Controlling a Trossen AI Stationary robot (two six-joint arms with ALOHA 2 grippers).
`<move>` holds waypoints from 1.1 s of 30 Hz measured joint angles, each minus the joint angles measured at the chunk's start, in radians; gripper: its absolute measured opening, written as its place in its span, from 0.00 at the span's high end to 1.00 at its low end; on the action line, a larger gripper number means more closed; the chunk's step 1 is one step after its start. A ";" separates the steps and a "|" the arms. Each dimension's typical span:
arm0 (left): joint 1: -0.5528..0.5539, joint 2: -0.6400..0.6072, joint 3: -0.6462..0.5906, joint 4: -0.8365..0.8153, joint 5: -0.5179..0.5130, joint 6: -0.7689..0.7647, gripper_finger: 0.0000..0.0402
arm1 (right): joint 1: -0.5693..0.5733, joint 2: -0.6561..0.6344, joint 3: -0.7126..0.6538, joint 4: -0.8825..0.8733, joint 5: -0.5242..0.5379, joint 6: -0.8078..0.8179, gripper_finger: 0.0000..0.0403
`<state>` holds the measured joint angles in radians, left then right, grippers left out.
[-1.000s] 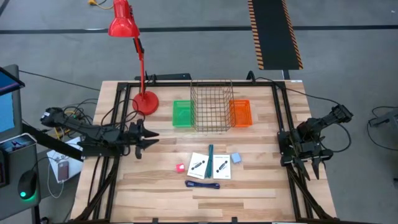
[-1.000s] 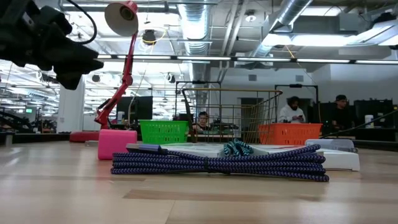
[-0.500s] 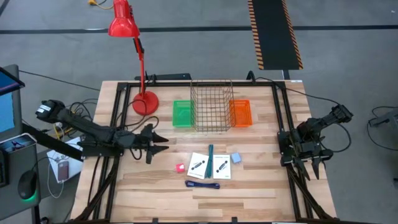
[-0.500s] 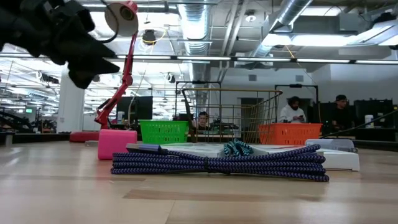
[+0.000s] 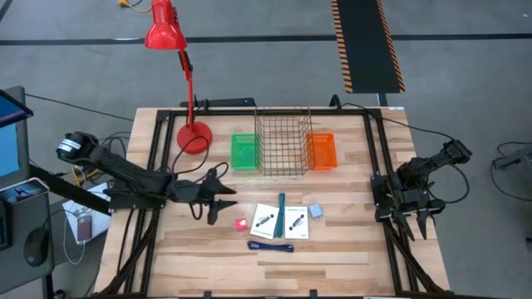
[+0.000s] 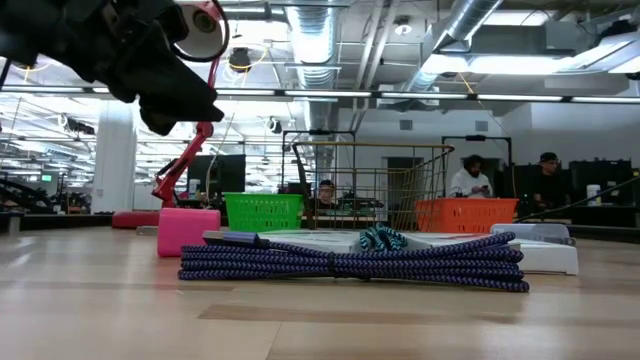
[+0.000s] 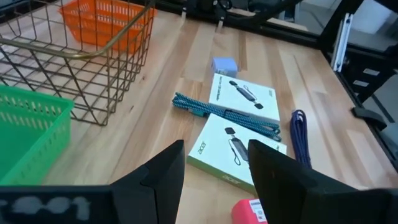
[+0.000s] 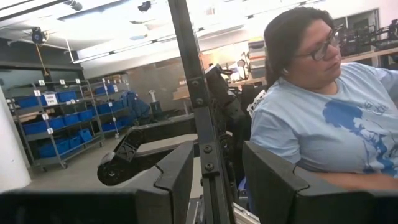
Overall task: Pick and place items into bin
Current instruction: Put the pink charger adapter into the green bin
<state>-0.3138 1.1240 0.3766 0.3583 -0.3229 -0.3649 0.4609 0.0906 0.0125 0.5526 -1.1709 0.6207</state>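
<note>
Near the table's middle lie two flat white boxes [image 5: 266, 220] [image 5: 297, 222]. A teal cord [image 7: 224, 115] crosses them. A pale blue square [image 5: 315, 212] is beside them on the right and a small red block [image 5: 241, 224] on the left. The blue-purple strap [image 5: 270, 246] lies nearer the front edge. My left gripper [image 5: 218, 203] hovers open just left of the red block, its fingers [image 7: 168, 171] empty and pointing at the boxes. My right gripper [image 5: 420, 223] waits open at the table's right edge, holding nothing.
A wire basket [image 5: 283, 141] stands at the back, between a green bin [image 5: 243, 152] and an orange bin [image 5: 321, 151]. The red desk lamp's base [image 5: 193, 137] sits at the back left. A person shows beyond the table in the right wrist view.
My left gripper has travelled from the table's left edge toward the right, closing in on the red block and the boxes, staying above the table. The items have not moved.
</note>
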 joint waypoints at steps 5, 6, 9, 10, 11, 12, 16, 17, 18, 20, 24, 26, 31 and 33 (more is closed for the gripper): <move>0.000 0.023 0.009 0.007 0.006 -0.072 0.59 | 0.000 0.000 0.000 0.000 0.000 0.000 0.67; 0.000 0.023 0.009 0.007 0.014 -0.096 0.59 | 0.000 0.000 0.000 0.000 0.000 0.000 0.67; 0.000 0.023 0.009 0.007 0.042 -0.133 0.59 | 0.000 0.000 0.000 0.000 0.000 0.000 0.67; 0.000 0.023 0.009 0.007 0.049 -0.151 0.59 | 0.000 0.000 0.000 0.000 0.000 0.000 0.67; 0.000 0.023 0.009 0.007 0.050 -0.171 0.59 | 0.000 0.000 0.000 0.000 0.000 0.000 0.67; 0.000 0.023 0.009 0.006 0.050 -0.187 0.59 | 0.000 0.000 0.000 0.000 0.000 0.000 0.67; 0.000 0.023 0.009 -0.036 0.050 -0.265 0.59 | 0.000 0.000 0.000 0.000 0.000 0.000 0.67; 0.000 0.023 0.009 -0.050 0.052 -0.285 0.59 | 0.000 0.000 0.000 0.000 0.000 0.000 0.67; 0.000 0.023 0.009 -0.061 0.062 -0.303 0.59 | 0.000 0.000 0.000 0.000 0.000 0.000 0.67; 0.000 0.023 0.009 -0.082 0.094 -0.337 0.59 | 0.000 0.000 0.000 0.000 0.000 0.000 0.67; 0.000 0.023 0.009 -0.095 0.128 -0.383 0.59 | 0.000 0.000 0.000 0.000 0.000 0.000 0.67; 0.000 0.023 0.009 -0.098 0.128 -0.391 0.59 | 0.000 0.000 0.000 0.000 0.000 0.000 0.67; 0.000 0.023 0.009 -0.098 0.131 -0.391 0.59 | 0.000 0.000 0.000 0.000 0.000 0.000 0.67; 0.000 0.023 0.009 -0.098 0.131 -0.390 0.59 | 0.000 0.000 0.000 0.000 0.000 0.000 0.67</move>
<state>-0.3138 1.1469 0.3857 0.2604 -0.1917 -0.7544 0.4607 0.0906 0.0128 0.5526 -1.1706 0.6205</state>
